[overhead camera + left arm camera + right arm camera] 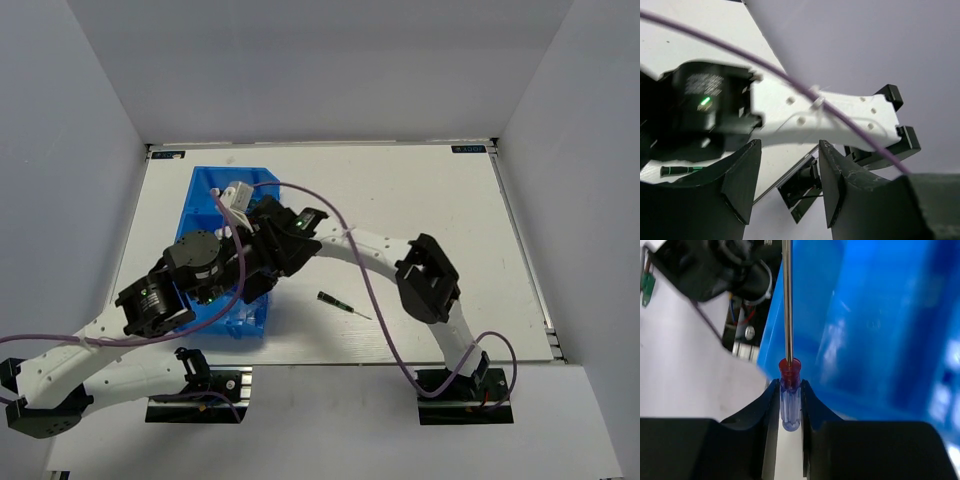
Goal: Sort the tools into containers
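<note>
There's the right gripper [789, 392] clenched on the red-blue screwdriver [789, 371] at the rim of the blue bins [870, 330], left side. The left gripper [788, 175] hangs released, empty. The green-black screwdriver [338, 302] lies right of the bins.

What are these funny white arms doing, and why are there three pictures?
They are two robot arms tidying up. One picture looks down from above; the other two come from a small camera on each wrist. On the white table stand blue bins, and a thin green-black screwdriver lies beside them. The right arm's fingers pinch a red-blue screwdriver close to a bin. The left arm's fingers are open and hold nothing.
</note>
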